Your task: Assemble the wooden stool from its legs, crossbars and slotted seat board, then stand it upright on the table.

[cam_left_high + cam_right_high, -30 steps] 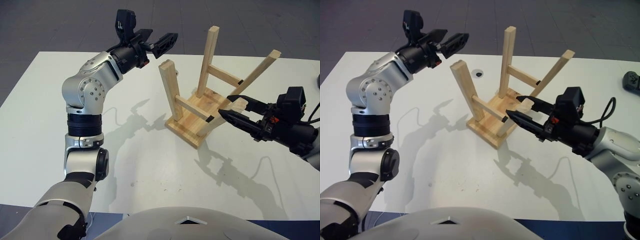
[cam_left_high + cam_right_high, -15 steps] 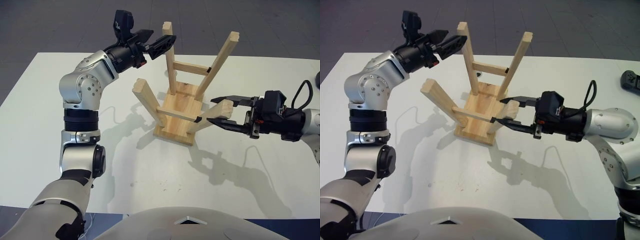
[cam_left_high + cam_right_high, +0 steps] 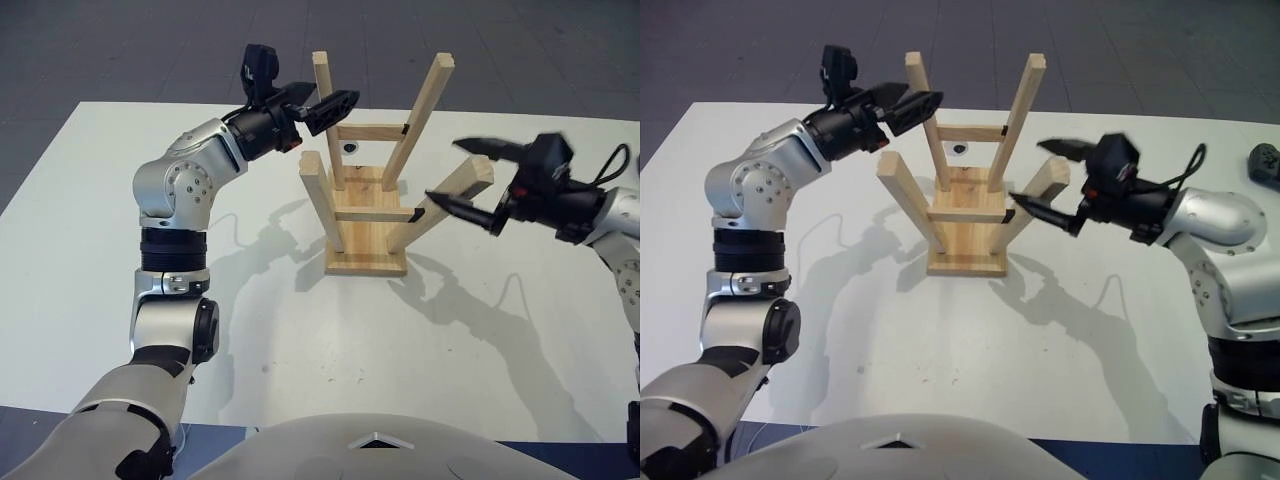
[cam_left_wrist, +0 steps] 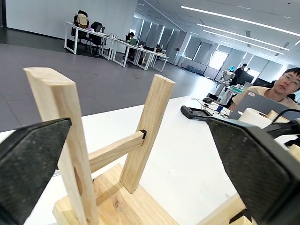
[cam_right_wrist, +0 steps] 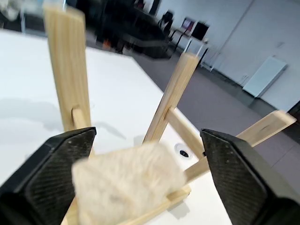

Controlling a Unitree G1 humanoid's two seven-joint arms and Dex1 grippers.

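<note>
Resting seat-down on the desk [image 3: 100, 200], the stool [image 3: 365, 215] pointed its legs up; the left tool [image 3: 337, 93] was spread near a far leg, the right tool [image 3: 444, 170] spread around a near leg's end.

Left end effector [image 4: 138, 126] is spread wide, with the dark fingers [image 4: 33, 164] well apart. The wooden stool [image 4: 140, 140] sits upside down just ahead, legs pointing up. The near leg [image 4: 56, 101] is upright, inside the gap, right against one finger; whether they touch can't be told. A crossbar [image 4: 115, 150] runs from it to the far leg [image 4: 152, 112], which is about centred between the fingers and tilted. The seat board [image 4: 117, 201] lies flat on the white bench [image 4: 187, 154] below the gap. Another leg end [image 4: 225, 213] is just beside the other finger. A black handheld device [image 4: 197, 112] lies on the bench farther off.
</note>
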